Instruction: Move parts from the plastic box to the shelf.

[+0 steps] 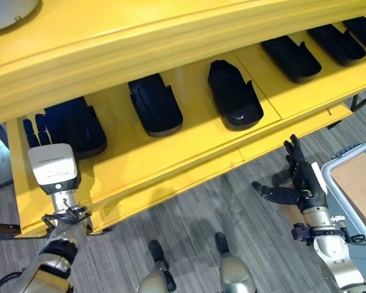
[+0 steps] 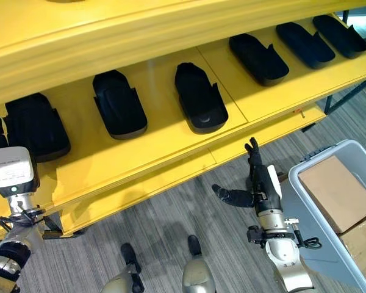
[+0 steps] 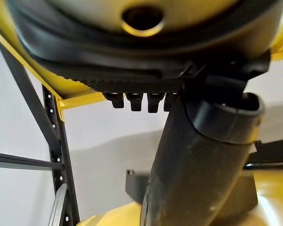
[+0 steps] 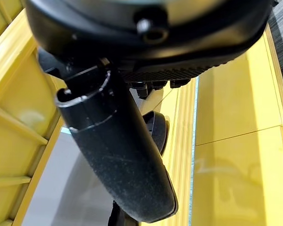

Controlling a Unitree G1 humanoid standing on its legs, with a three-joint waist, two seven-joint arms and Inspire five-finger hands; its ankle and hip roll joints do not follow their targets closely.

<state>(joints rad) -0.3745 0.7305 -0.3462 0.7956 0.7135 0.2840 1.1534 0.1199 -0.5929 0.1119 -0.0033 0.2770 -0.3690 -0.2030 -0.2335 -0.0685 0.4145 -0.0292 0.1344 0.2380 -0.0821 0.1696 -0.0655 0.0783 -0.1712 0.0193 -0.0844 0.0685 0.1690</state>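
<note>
We see six black parts lying in a row on the yellow shelf (image 1: 189,162), and the leftmost part (image 1: 79,125) sits right at our left hand (image 1: 39,129), whose straight fingers are held above the shelf by its left side without curling round it, so we read that hand as released. Our right hand (image 2: 259,180) hangs in front of the shelf's lower lip, above the floor, fingers straight and thumb spread, holding nothing. The plastic box (image 2: 305,207) stands at our right, just beside that arm, with a brown cardboard piece (image 2: 335,192) lying in it; we cannot tell whether any parts remain inside. Judging by the middle part (image 2: 198,97), these are moulded shells: rigid, probably light, with a smooth surface that could slip in dark fingers. Each is long, rounded at the near end and notched at the far end, with a hollow inside. We would take one across its narrow width, near the middle, thumb on one long side and fingers on the other, rather than pinching the thin rim.
</note>
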